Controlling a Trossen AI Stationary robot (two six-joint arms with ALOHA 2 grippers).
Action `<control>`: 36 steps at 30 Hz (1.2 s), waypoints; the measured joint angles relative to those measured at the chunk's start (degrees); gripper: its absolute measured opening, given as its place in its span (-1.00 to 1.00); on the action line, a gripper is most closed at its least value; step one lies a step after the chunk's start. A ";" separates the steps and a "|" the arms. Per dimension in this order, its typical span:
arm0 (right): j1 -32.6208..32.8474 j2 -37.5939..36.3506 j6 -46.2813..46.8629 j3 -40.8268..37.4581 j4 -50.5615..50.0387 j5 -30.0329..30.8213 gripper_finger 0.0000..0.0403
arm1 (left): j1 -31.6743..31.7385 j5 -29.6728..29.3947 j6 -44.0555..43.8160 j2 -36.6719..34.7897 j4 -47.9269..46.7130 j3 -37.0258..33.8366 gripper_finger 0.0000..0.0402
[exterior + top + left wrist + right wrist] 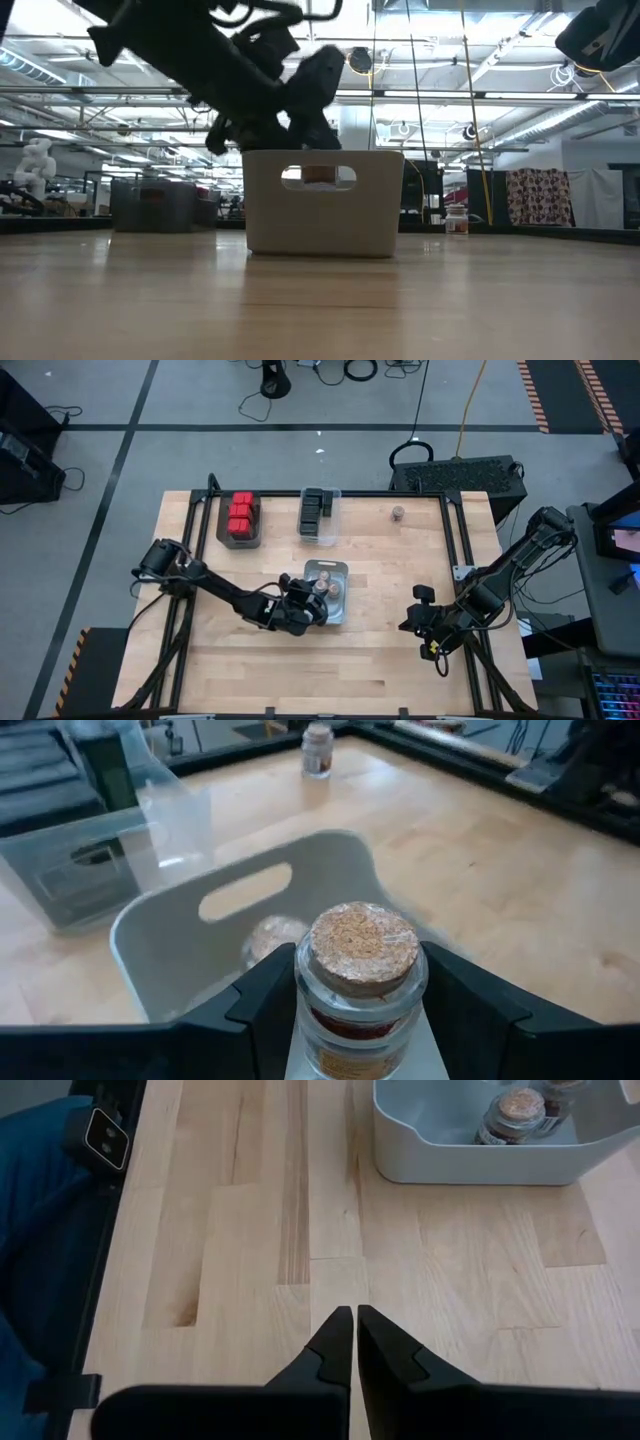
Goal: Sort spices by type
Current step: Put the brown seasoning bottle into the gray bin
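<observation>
Over desk [400, 575], left pincer [360, 1020] clenched on corked jar [362, 982] above white bin [170, 945], lowering and release judged next; right pincer [354, 1342] closed, idle.

You see a small clear glass jar [360, 995], glossy, with a rough brownish cork stopper, over a smooth matt white plastic bin [190, 945] on pale, satin-finished wooden table planks [250, 1230].
</observation>
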 joint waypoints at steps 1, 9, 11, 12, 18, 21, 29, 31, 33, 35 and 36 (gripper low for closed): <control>0.00 0.00 0.01 -0.02 0.01 0.00 -1.00 | 0.01 0.21 -0.18 0.15 -0.30 -0.05 -0.05; 0.00 0.00 -0.05 -0.02 0.65 0.02 -1.00 | 0.42 0.66 -1.53 2.84 0.71 0.42 -0.05; 0.00 -0.02 -0.09 -0.02 0.93 0.04 -1.00 | 0.59 1.05 -1.59 2.85 0.72 0.42 -0.05; 0.00 -0.02 -0.15 -0.02 0.91 0.02 -1.00 | 0.66 1.13 -1.54 2.85 0.72 0.44 -0.05; 0.00 -0.02 -0.20 -0.02 0.89 0.02 -1.00 | 0.73 1.65 1.06 2.87 0.98 0.42 -0.05; 0.00 -0.02 -0.20 -0.02 0.89 0.02 -1.00 | 0.72 1.72 2.86 2.91 2.33 0.35 -0.05; 0.00 -0.01 -0.42 -0.02 0.88 -0.01 -1.00 | -0.31 2.25 21.21 0.67 4.00 4.51 -0.05; 0.00 -0.02 -0.42 -0.02 0.90 0.00 -1.00 | -0.32 5.13 28.07 0.65 2.59 6.51 -0.05; 0.00 0.00 -0.42 -0.02 0.87 -0.04 -1.00 | -0.22 10.21 32.81 0.66 0.68 8.77 -0.05; 0.00 -0.02 -0.35 -0.02 0.93 -0.02 -1.00 | 0.47 15.10 35.27 0.60 -3.05 10.61 -0.05; 0.00 -0.02 -0.35 -0.02 0.93 -0.04 -1.00 | 0.94 17.58 36.02 0.60 -5.63 11.29 -0.05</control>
